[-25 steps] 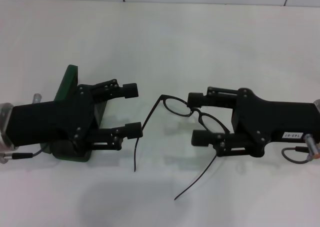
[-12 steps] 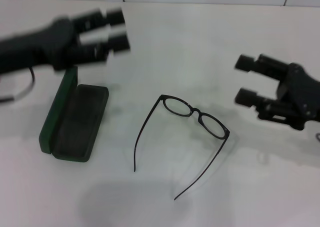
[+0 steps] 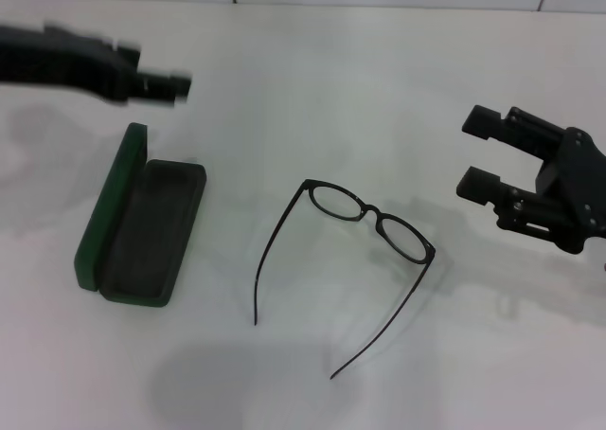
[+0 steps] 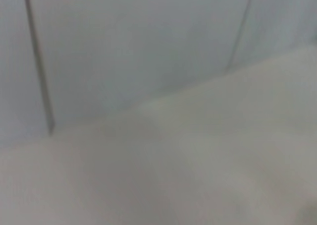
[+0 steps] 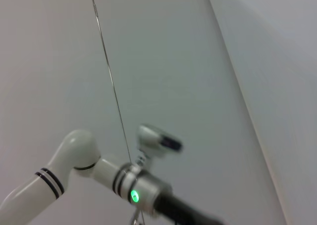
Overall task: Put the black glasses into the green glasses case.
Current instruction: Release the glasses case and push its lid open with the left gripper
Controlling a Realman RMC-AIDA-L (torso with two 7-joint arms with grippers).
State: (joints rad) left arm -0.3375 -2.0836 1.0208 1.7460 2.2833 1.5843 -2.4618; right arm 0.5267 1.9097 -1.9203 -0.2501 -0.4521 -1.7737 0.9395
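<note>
The black glasses (image 3: 369, 217) lie unfolded at the middle of the white table, lenses away from me and temple arms pointing toward the front. The green glasses case (image 3: 151, 229) lies open to their left, its lid (image 3: 112, 203) standing up on its left side and its dark inside empty. My left gripper (image 3: 163, 84) is raised above the far end of the case, blurred by motion. My right gripper (image 3: 473, 152) is open and empty, lifted well to the right of the glasses. Neither gripper touches anything.
The white table (image 3: 312, 89) meets a tiled wall at the back. The right wrist view shows the wall and the left arm's white links with a green light (image 5: 133, 195). The left wrist view shows only table and wall.
Both arms have moved apart above the table: the left back to the far left, the right off to the right. The glasses and the case have not moved.
</note>
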